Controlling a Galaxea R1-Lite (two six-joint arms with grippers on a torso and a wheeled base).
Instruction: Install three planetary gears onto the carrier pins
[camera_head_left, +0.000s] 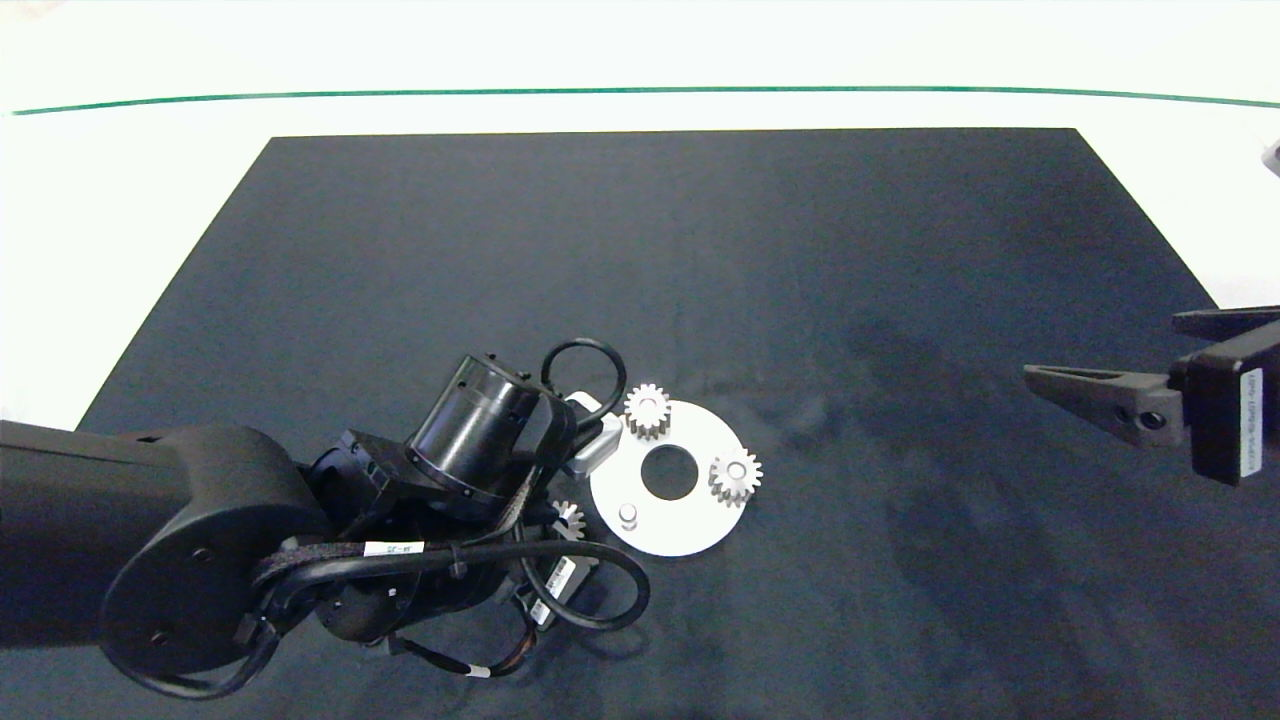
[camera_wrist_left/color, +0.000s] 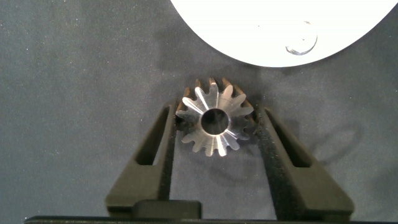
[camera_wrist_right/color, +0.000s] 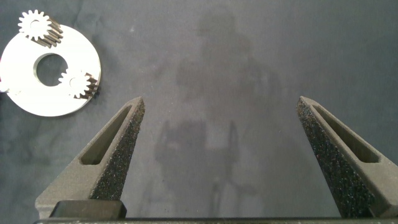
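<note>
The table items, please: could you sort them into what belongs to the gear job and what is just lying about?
Belongs to the job:
- third gear between the left gripper fingers
- two gears already on the white disc
- bare pin

Just there:
- black mat
- right gripper, open, idle at the right side

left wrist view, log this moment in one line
left pincer: shut on third gear, on mat beside disc | two gears seated | one pin bare | right pincer: open, idle

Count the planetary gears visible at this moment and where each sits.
3. Two gears sit on the white disc: one at its far edge, one at its right. The third lies on the mat between the left claw fingers.
</note>
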